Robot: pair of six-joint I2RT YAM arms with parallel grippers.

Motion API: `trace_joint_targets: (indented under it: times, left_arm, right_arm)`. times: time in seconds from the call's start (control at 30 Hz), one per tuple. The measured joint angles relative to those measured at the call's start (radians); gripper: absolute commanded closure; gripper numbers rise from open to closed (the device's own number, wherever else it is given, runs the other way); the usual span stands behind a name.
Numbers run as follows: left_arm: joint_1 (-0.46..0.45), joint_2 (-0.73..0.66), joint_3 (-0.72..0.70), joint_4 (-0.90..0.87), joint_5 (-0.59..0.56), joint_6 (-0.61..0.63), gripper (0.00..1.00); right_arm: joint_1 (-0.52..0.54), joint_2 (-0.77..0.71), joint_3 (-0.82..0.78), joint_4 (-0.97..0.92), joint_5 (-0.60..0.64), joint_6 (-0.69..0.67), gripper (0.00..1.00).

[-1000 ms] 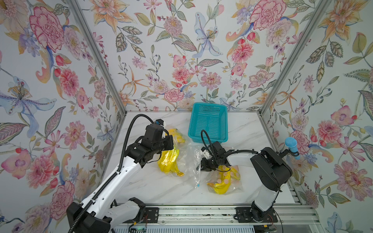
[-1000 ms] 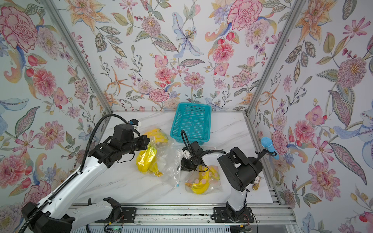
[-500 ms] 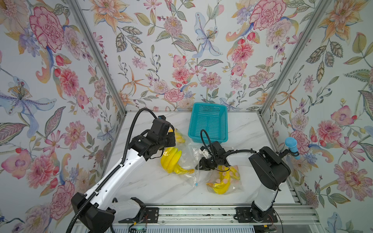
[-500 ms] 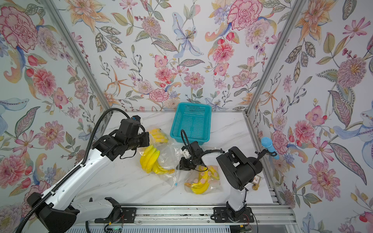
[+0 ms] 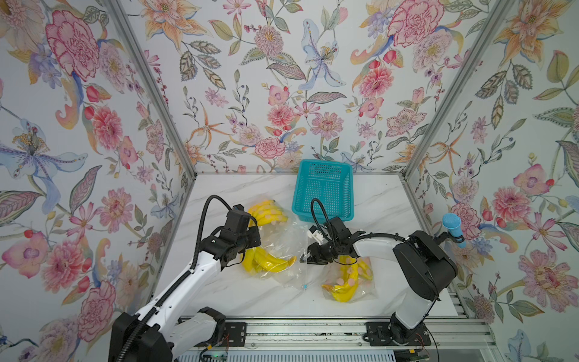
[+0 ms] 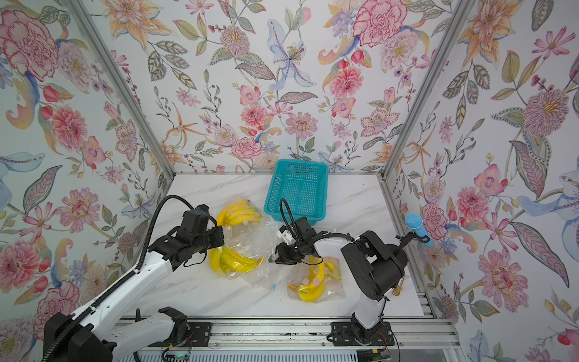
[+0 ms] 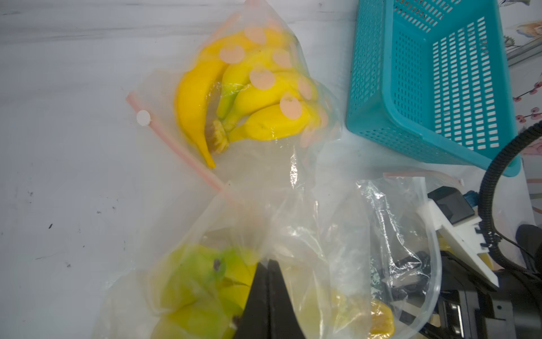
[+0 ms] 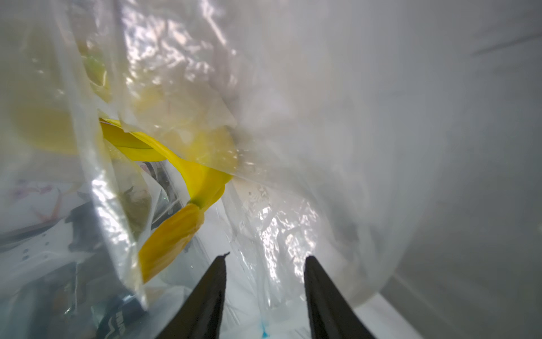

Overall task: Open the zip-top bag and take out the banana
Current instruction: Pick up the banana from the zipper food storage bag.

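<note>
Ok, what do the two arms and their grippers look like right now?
Left arm and right arm: white links, black joints, each with a looping black corrugated cable. Left gripper and right gripper: slim, black, tapered fingers.

In both top views the left arm's wrist (image 5: 238, 236) hides the fingertips beneath it and one end of the banana bunch (image 5: 272, 262). In the left wrist view the left gripper (image 7: 268, 264) is cut off by the picture's edge; whether film of the zip-top bag (image 7: 308, 234) is pinched between its closed fingers (image 7: 257, 296) cannot be told. In the right wrist view clear plastic film (image 8: 337, 102) blurs nearly everything behind it. A blue speck (image 5: 304, 285) on the bag is too small to identify.
</note>
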Motion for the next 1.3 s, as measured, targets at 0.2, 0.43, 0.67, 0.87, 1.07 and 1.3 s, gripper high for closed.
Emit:
trace_joint_targets:
  times: [0.2, 0.43, 0.67, 0.87, 1.07, 1.3]
  left_arm:
    - [0.010, -0.071, -0.091, 0.106, 0.034, -0.034, 1.00]
    - [0.015, -0.127, -0.149, 0.164, 0.056, -0.063, 1.00]
    - [0.015, -0.137, -0.159, 0.174, 0.064, -0.063, 1.00]
    - [0.016, -0.138, -0.166, 0.185, 0.076, -0.064, 1.00]
    - [0.017, -0.138, -0.170, 0.196, 0.085, -0.064, 1.00]
    - [0.017, -0.136, -0.171, 0.200, 0.089, -0.063, 1.00]
  right_arm:
    - [0.068, -0.016, 0.014, -0.021, -0.020, 0.030, 0.38]
    - [0.072, -0.134, 0.013, -0.075, 0.047, 0.105, 0.31]
    - [0.076, -0.164, 0.050, -0.113, 0.102, 0.167, 0.30]
    - [0.108, -0.079, 0.139, -0.122, 0.112, 0.170, 0.33]
    - [0.120, -0.017, 0.163, -0.137, 0.124, 0.175, 0.39]
    - [0.127, 0.006, 0.165, -0.149, 0.138, 0.185, 0.57]
